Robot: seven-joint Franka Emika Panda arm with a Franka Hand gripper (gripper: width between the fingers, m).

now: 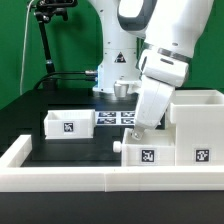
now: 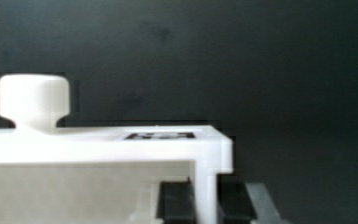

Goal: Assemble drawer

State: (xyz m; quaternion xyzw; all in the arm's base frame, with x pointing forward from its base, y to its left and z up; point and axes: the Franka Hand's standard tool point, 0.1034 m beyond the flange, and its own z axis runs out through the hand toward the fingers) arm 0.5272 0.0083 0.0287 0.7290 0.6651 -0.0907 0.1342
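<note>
On the black table [image 1: 70,150], a knobbed tray [image 1: 135,152] half hides the claw [image 1: 141,128]; grip unclear.

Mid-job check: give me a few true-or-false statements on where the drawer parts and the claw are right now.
1. A small white plastic knobbed tray lies by itself at the exterior view's left. True.
2. The claw hangs over that left tray. False: it is down at the second knobbed tray, close by the housing.
3. The tall white cube-like housing stands at the exterior view's right. True.
4. The marker board lies on top of the housing. False: it lies flat on the black table, behind the trays.
</note>
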